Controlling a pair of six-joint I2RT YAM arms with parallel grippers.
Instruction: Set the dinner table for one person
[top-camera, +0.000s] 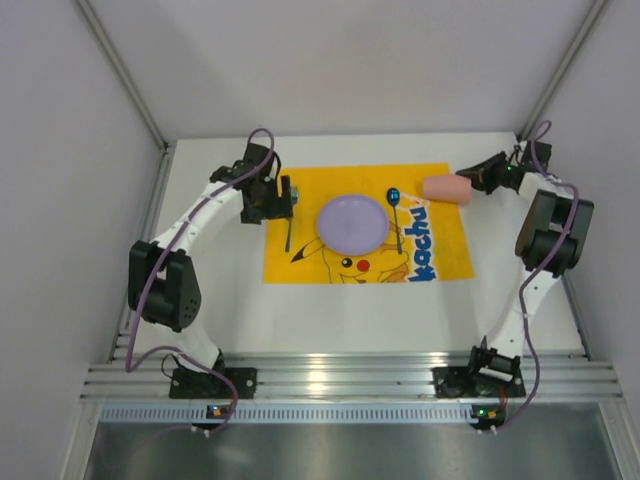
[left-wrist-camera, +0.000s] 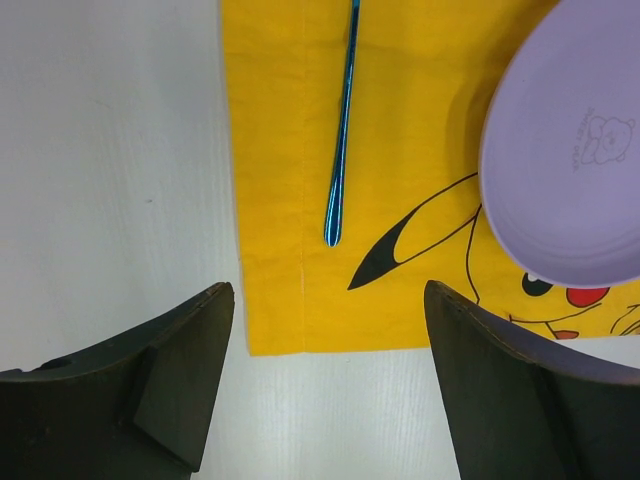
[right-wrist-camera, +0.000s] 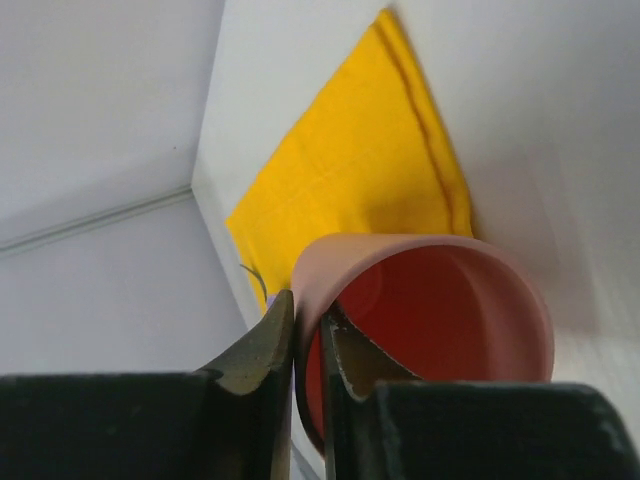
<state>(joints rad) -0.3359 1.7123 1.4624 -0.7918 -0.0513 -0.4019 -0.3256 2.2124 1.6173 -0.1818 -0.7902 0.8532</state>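
The right gripper (right-wrist-camera: 308, 312) is closed on the rim of a pink cup (right-wrist-camera: 430, 320), which is held on its side at the far right corner of the yellow mat (right-wrist-camera: 350, 170). The left gripper (left-wrist-camera: 328, 292) is spread wide and empty over the mat's left edge, beside a blue utensil (left-wrist-camera: 340, 150). The dinner table (top-camera: 300, 310) is seen beneath both.

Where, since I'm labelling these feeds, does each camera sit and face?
Top external: above, behind both arms, looking down on the dinner table; both show whole.
Left wrist: looks down past the open left gripper at blue utensil, plate.
Right wrist: looks along right gripper pinching pink cup rim.
Shared: yellow mat in all.
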